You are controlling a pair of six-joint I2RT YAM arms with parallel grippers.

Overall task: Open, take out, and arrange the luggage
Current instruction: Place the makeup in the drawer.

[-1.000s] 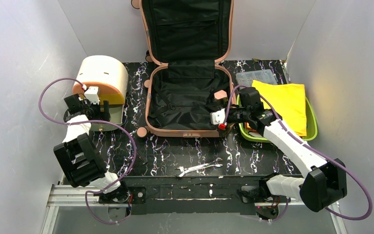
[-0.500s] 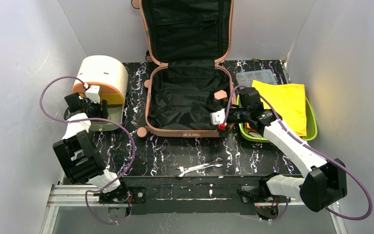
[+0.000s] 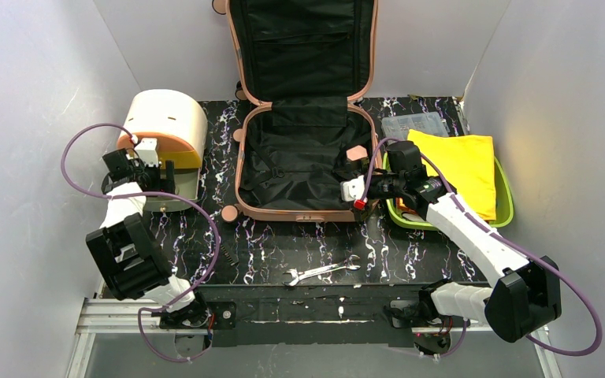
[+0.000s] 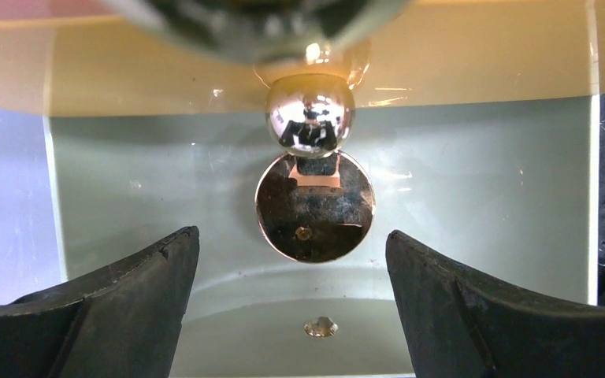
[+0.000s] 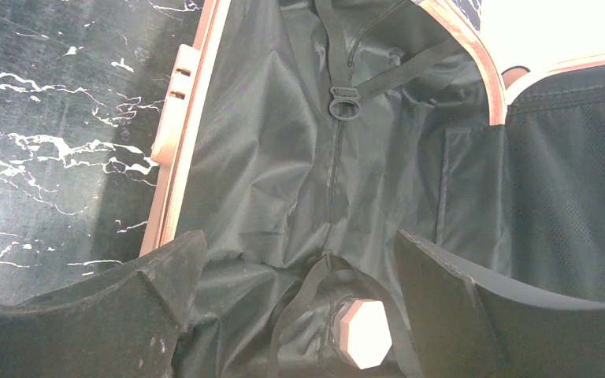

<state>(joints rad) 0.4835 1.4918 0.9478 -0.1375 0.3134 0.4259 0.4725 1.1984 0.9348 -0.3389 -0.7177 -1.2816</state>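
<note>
Just beneath spread right pincer, luggage, lid raised

Luggage interior open from above; upright lid blocks rear; drum box crowds left, tray right.

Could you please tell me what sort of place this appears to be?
Probably a robot test booth in a lab: plain white walls box in a marbled table, with staged props, the open luggage and a wrench.

The luggage pairs a smooth hard shell with matt, creased black cloth lining.
</note>
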